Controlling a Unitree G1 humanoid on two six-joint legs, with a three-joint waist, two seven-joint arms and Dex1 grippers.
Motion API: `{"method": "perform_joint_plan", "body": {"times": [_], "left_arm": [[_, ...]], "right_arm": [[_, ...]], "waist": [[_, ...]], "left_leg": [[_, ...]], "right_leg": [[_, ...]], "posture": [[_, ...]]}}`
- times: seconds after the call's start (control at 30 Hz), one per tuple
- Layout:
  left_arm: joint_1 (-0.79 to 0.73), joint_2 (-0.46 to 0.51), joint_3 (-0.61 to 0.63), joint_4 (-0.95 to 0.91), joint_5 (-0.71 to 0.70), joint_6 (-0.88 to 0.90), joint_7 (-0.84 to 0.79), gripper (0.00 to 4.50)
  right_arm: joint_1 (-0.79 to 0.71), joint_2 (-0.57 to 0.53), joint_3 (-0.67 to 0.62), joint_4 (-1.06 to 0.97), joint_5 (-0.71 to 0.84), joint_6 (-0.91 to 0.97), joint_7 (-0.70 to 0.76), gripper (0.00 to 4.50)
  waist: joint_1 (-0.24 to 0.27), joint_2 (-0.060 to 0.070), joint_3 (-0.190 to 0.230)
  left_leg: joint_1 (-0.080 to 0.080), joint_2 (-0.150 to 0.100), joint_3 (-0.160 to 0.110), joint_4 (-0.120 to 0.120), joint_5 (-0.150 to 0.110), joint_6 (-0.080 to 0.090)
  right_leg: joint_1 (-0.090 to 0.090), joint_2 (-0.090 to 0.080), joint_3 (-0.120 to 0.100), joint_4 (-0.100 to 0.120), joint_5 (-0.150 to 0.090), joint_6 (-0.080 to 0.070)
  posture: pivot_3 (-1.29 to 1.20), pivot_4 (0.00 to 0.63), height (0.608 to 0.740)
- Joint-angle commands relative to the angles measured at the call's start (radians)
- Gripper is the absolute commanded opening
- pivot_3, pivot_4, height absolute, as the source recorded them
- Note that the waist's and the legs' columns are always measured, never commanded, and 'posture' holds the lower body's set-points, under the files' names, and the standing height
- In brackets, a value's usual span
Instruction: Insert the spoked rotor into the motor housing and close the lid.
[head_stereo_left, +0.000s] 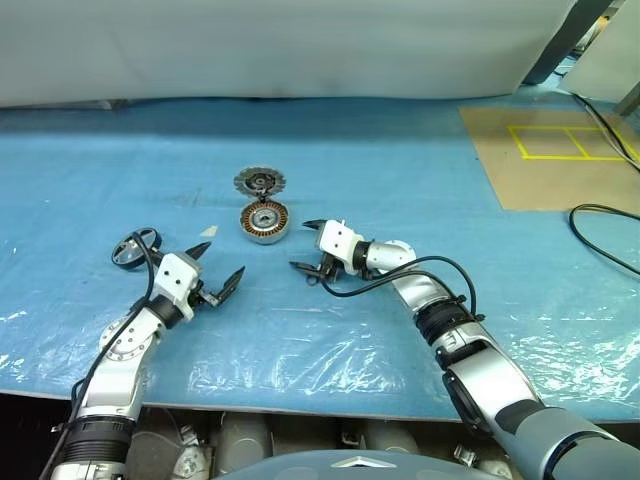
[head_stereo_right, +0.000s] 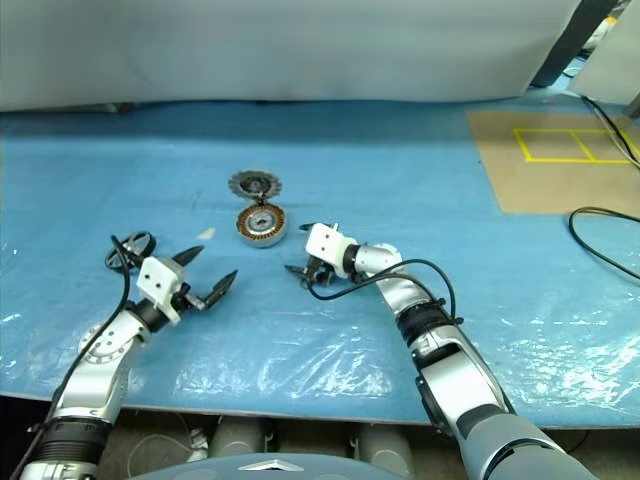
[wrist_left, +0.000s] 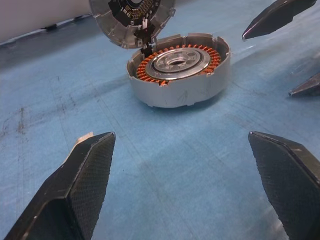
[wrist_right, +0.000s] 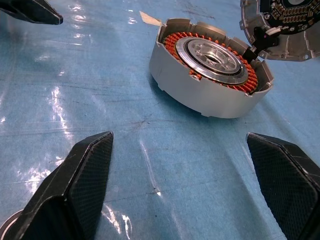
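The motor housing (head_stereo_left: 264, 221), a short grey cylinder with copper windings around a silver centre, sits uncovered on the blue sheet. Just behind it, at its far rim, is the notched grey lid (head_stereo_left: 260, 181), joined to it by short wires (wrist_right: 261, 40). The spoked rotor (head_stereo_left: 135, 247), black-rimmed, lies on the sheet to the left, beside my left wrist. My left gripper (head_stereo_left: 215, 268) is open and empty, front-left of the housing and pointing toward it (wrist_left: 179, 67). On the housing's front-right, my right gripper (head_stereo_left: 305, 246) is also open and empty, facing the housing (wrist_right: 210, 75).
A crinkled clear plastic film covers the blue sheet near the table's front edge (head_stereo_left: 300, 405). A brown board with yellow tape squares (head_stereo_left: 560, 150) lies at the back right, with a black cable (head_stereo_left: 600, 225) looping near it. A white backdrop (head_stereo_left: 280, 45) closes the far side.
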Motion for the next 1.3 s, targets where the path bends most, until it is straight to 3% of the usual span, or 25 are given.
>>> {"method": "perform_joint_plan", "body": {"times": [0.03,1.07,1.3], "left_arm": [[-0.004,0.011,0.009,-0.018,-0.011,-0.011,-0.003,4.49],[-0.038,-0.031,-0.014,0.043,-0.005,-0.047,0.008,4.49],[0.006,-0.041,-0.005,0.012,-0.003,-0.056,0.037,4.49]], "right_arm": [[-0.024,0.009,0.014,0.005,-0.009,-0.024,0.002,4.45],[-0.001,-0.024,0.006,-0.062,0.001,0.016,0.021,4.45],[-0.044,0.030,0.010,-0.078,0.056,0.048,0.111,4.45]], "waist": [[-0.002,0.000,0.000],[0.000,0.000,0.000],[-0.003,0.000,0.000]], "left_leg": [[0.000,0.000,0.000,0.000,0.000,0.000],[0.000,0.000,0.000,0.000,0.000,0.000],[0.000,0.000,0.000,0.000,0.000,0.000]], "right_leg": [[0.000,0.000,0.000,0.000,0.000,0.000],[0.000,0.000,0.000,0.000,0.000,0.000],[0.000,0.000,0.000,0.000,0.001,0.001]], "posture": [[0.00,0.150,0.740],[0.00,0.150,0.740],[0.00,0.150,0.740]]}}
